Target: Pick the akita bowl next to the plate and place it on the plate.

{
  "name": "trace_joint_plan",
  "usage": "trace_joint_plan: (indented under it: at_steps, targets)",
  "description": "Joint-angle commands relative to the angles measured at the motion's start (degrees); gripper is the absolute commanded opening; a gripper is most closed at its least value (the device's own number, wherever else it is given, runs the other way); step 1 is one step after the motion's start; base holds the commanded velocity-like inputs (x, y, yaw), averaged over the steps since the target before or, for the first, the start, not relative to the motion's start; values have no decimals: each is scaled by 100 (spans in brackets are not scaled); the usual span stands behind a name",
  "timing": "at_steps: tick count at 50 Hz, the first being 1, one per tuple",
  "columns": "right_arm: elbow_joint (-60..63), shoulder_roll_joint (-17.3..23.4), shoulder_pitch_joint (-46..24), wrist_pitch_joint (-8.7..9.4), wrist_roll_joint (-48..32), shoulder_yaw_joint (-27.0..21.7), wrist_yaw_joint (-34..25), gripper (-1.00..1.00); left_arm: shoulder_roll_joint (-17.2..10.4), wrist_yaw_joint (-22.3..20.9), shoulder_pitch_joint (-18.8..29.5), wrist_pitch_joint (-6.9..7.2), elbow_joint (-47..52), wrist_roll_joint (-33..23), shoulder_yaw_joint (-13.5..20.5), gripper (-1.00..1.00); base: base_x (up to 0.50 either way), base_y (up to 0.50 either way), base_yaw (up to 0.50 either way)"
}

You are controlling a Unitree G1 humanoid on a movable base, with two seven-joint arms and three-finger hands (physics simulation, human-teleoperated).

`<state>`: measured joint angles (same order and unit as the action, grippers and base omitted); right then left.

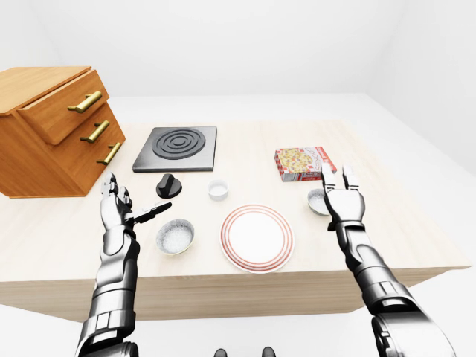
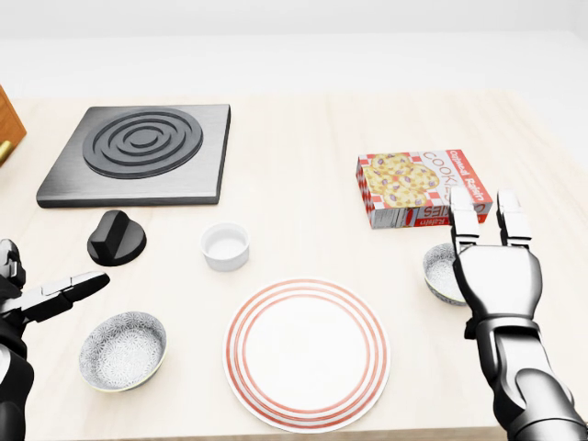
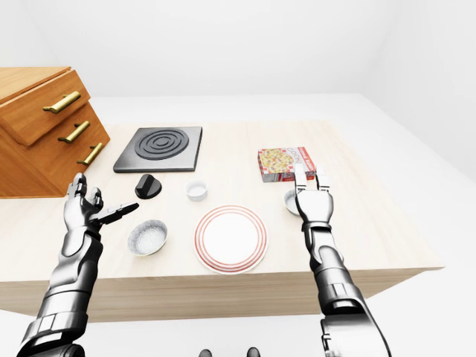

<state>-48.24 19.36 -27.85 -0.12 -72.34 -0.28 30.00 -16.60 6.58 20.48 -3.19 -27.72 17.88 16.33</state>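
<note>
**Currently: right hand open at the patterned bowl, nothing gripped**

Head view. The red-ringed plate [image 2: 308, 287] sits low and centre on the pale wooden surface [image 2: 303, 165] and carries nothing. The patterned bowl [image 2: 439, 268] stands upright on the surface just right of the plate, not touching it. The right hand [image 2: 496, 280] is upright and covers the bowl's right part. Its fingers [image 2: 464, 225] are straight and apart, not wrapped round the rim; contact cannot be told.

A second patterned bowl [image 2: 122, 349] lies left of the plate, near the lower left. The left hand [image 1: 117, 207] is raised above that bowl and apart from it, fingers spread, holding nothing.

Also on the surface:
- white ramekin [image 2: 225, 245]
- black knob [image 2: 117, 237]
- dark burner plate [image 2: 138, 152]
- cookie box [image 2: 418, 186]
- wooden drawer cabinet [image 1: 52, 130], far left
</note>
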Motion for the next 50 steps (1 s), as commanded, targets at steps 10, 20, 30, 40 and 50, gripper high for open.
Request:
trace_joint_plan:
  at_steps: [10,20,30,40,50]
  targets:
    - [-1133,37,-542,-154,84,228,0,100,5,10,-24,10,43,10,-5,100,0,0,0]
    - [-1699,63,-808,-227,159,301,0,100,11,31,-46,85,151,12,2,100,0,0,0]
    - [-2103,130,-1071,-261,262,348,0,100,4,17,-8,14,54,21,-2,100,0,0,0]
    - [-2526,168,-1308,-325,368,384,0,100,8,59,-55,155,248,44,-3,100,0,0,0]
    - [-2764,167,-1443,-312,396,402,0,100,20,8,-30,48,109,28,21,100,0,0,0]
